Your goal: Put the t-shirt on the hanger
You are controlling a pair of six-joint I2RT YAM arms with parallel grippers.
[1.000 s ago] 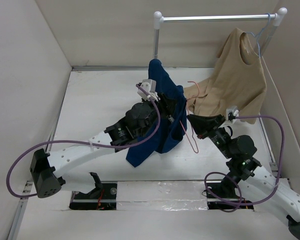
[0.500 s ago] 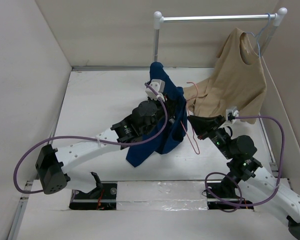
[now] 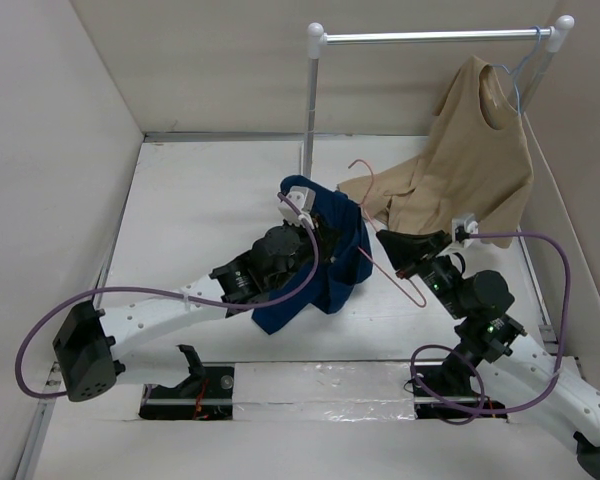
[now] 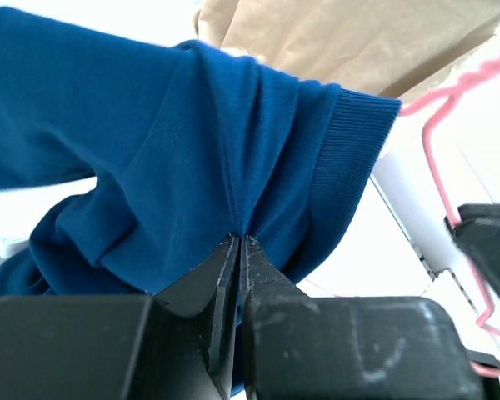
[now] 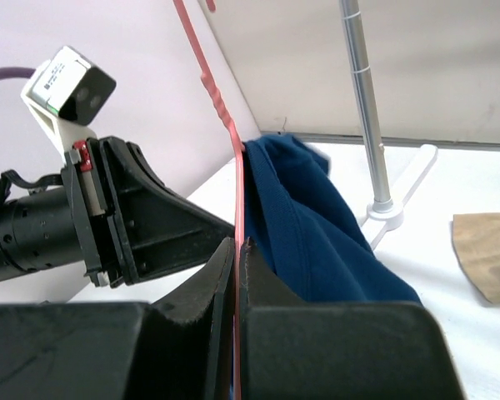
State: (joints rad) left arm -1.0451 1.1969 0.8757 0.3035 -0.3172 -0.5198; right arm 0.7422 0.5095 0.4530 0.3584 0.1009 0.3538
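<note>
Shirts come to two, and so do hangers. The navy t-shirt [image 3: 332, 268] hangs bunched in the middle of the white desk [image 3: 200, 210]. Its top is lifted and its lower end droops toward the near edge. The left fingers [image 4: 202, 287] are pressed tight together on a gathered fold of it, just beside the ribbed collar.

The pink hanger [image 5: 238, 192] stands tilted just to the right of that shirt. Its hook is up and toward the back, and one thin wire is clamped between the closed right fingers [image 5: 202, 279]. From the right wrist, the wire touches the edge of the blue cloth near its top. I cannot tell whether any of it sits inside the shirt.

The second shirt, a tan t-shirt [image 3: 480, 160], hangs on a light blue hanger [image 3: 516, 78] at the right end of the one metal rail [image 3: 430, 37]. Its hem spills onto the desk close behind the pink hook. The rail's left post [image 3: 309, 110] rises just behind the blue cloth. From above, the left arm's wrist [image 3: 280, 250] and its purple cable [image 3: 130, 295] cover part of the navy shirt.
</note>
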